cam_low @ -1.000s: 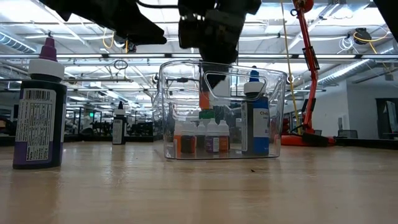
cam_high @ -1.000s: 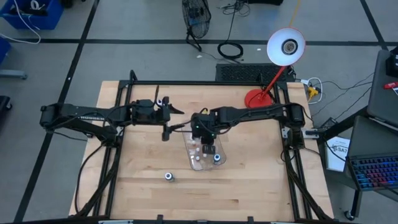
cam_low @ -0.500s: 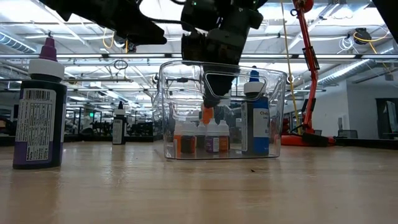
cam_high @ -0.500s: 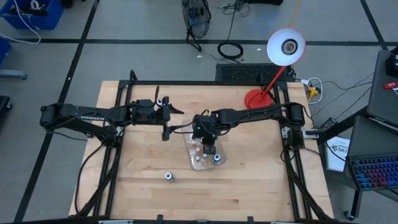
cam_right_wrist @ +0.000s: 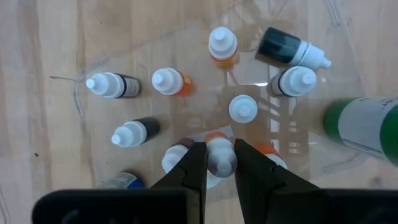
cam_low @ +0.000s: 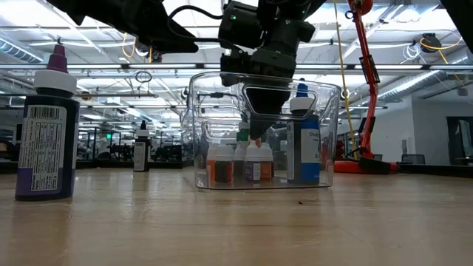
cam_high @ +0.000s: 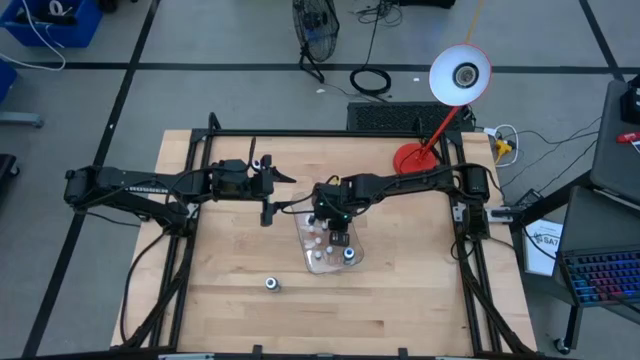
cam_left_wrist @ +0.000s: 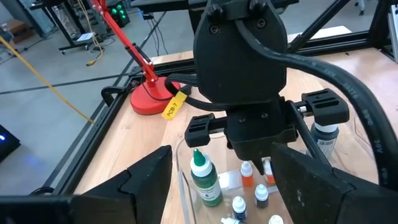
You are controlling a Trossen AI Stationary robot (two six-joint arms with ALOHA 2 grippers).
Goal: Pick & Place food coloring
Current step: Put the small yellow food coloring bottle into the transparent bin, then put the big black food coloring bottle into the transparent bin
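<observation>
We have the right gripper [cam_right_wrist: 214, 163] clamped on a tiny orange food coloring bottle [cam_right_wrist: 221, 155] by its slick cap, seemingly light and stiff, inside the clear tray [cam_low: 325, 133] mid-bench, while the left gripper [cam_left_wrist: 217, 186] waits with jaws apart.

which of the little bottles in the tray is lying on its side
The dark-bodied bottle with the white pointed cap, at the tray edge; the other small ones stand upright, caps up.

high: overhead, straight down, far; whole table [cam_high: 400, 300] + both arms.
low: tabletop height, level across, close on clear tray [cam_low: 318, 133]; room behind.
left wrist: on left arm, looks fwd at right arm's wrist + tray, near.
right wrist: looks down into tray, v. close.
shared: tray w/ small bottles [cam_right_wrist: 242, 109] in all four.
</observation>
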